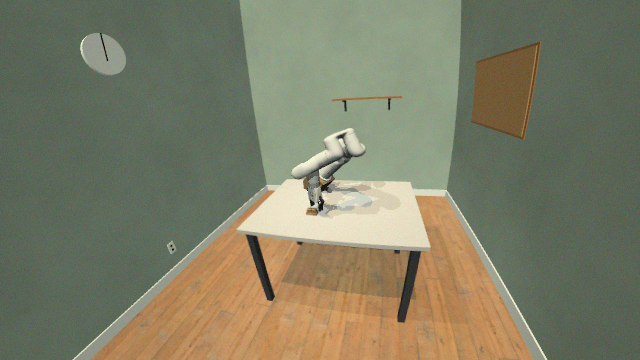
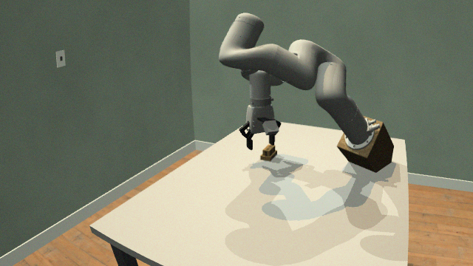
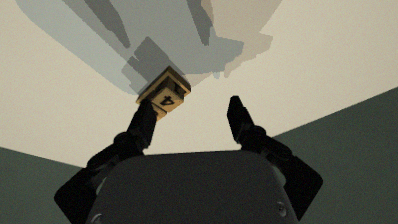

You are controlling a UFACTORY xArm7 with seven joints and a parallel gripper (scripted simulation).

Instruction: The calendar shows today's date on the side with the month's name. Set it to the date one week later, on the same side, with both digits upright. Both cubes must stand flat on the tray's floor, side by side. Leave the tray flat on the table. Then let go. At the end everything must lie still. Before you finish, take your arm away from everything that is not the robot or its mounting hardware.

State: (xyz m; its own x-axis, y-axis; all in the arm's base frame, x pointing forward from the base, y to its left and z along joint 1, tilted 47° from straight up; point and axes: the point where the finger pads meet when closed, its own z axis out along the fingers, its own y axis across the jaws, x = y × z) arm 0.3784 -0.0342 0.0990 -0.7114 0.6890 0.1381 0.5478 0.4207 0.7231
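A small wooden tray (image 2: 266, 158) (image 3: 153, 86) stands on the table; in the top view the calendar (image 1: 312, 212) is a small brown shape. A cube (image 3: 169, 100) in the tray shows a black 4 on its upward face, tilted in the wrist view. The second cube (image 3: 160, 112) is beside it, mostly hidden by the left finger, and its digit cannot be read. My gripper (image 1: 316, 206) (image 2: 261, 145) (image 3: 191, 107) is open and points down. One finger is over the cubes in the wrist view, the other off to the right. Nothing is between the fingers. The month side is not readable.
The white table (image 1: 370, 227) (image 2: 177, 207) carries the arm's wooden base block (image 2: 373, 148) at its far end. Arm shadows lie across the table beside the tray. The table's edges show beyond the fingers in the wrist view.
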